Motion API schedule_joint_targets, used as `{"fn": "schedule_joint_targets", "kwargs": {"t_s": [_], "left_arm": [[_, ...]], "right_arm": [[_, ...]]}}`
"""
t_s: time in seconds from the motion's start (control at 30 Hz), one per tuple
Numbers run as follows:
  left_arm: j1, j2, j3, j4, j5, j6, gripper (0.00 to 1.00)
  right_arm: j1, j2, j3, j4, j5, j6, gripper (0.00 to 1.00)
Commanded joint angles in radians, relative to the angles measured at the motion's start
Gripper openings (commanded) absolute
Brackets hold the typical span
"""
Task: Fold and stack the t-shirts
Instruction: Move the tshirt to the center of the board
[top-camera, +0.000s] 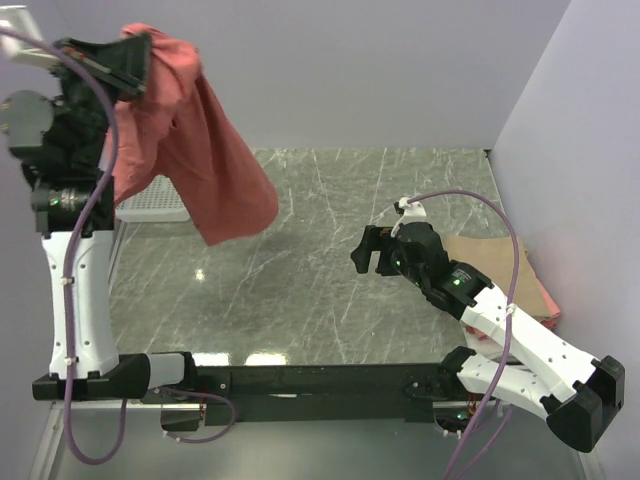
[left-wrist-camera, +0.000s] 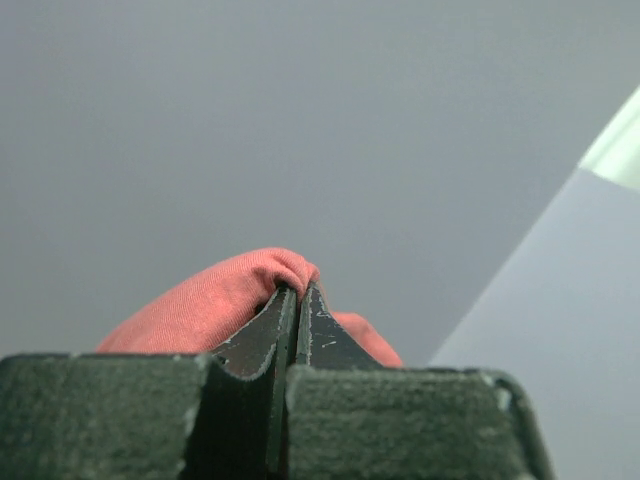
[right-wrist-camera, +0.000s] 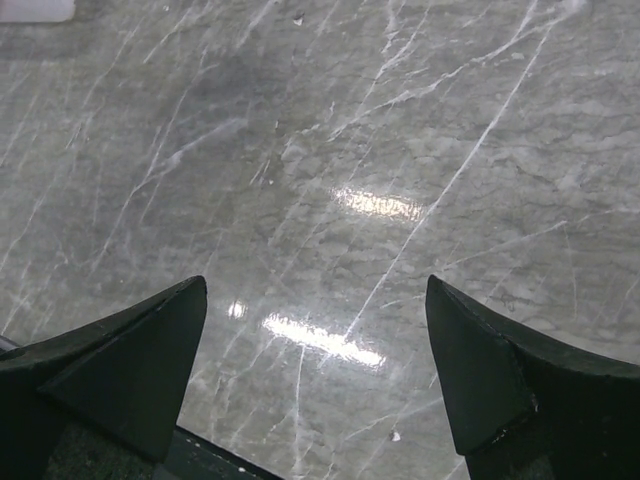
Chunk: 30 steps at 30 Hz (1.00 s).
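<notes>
Left gripper (top-camera: 128, 62), high at the far left, fingers clenched on a bunched fold of the salmon-red shirt (top-camera: 205, 160); the shirt hung free from the shut jaws, its lower edge above the marble table (top-camera: 320, 200), partly covering the white mesh basket (top-camera: 155, 208) in the top view; right gripper (top-camera: 372, 252), fingers spread wide and grasping nothing, hovered low over bare marble right of centre; a folded tan shirt (top-camera: 490, 255) lay flat at the table's right edge behind the right arm, the edge of a pink shirt (top-camera: 547, 300) showing beneath it
</notes>
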Motion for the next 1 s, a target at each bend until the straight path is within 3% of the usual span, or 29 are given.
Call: {"fn": "schedule_joint_targets", "kwargs": {"t_s": [0.0,0.13,0.23,0.33,0.43,0.53,0.57,0.7,0.83,0.97], "left_arm": [[-0.085,0.026,-0.054,0.037,0.002,-0.003,0.00],[-0.221,0.032,-0.234,0.041,-0.006,-0.022,0.00],[-0.365,0.034,-0.466,0.101,-0.053,-0.065,0.01],[-0.532,0.112,-0.583,0.160,-0.093,-0.104,0.01],[-0.698,0.241,-0.585,0.140,-0.121,-0.134,0.02],[-0.801,0.350,-0.562,0.123,-0.124,-0.182,0.14],[-0.804,0.371,-0.556,0.121,-0.115,-0.194,0.26],[-0.772,0.374,-0.534,0.035,-0.168,-0.194,0.51],[-0.688,0.307,-0.560,-0.072,-0.236,-0.203,0.57],[-0.507,0.227,-0.658,-0.184,-0.299,-0.245,0.52]], "right_arm": [[0.005,0.003,0.058,0.053,-0.024,-0.002,0.96],[0.005,0.003,0.058,0.050,-0.029,0.006,0.96],[0.005,-0.014,0.044,0.046,0.001,0.016,0.96],[0.005,-0.043,0.026,0.046,0.028,0.028,0.95],[0.005,-0.065,0.017,0.042,0.053,0.036,0.93],[0.005,-0.084,-0.006,0.034,0.085,0.044,0.91],[0.007,-0.094,-0.009,0.034,0.090,0.045,0.91],[0.005,-0.089,-0.020,0.028,0.097,0.048,0.91],[0.005,-0.026,-0.012,0.048,0.080,0.055,0.88],[0.008,0.149,0.053,0.049,0.077,0.055,0.85]]}}
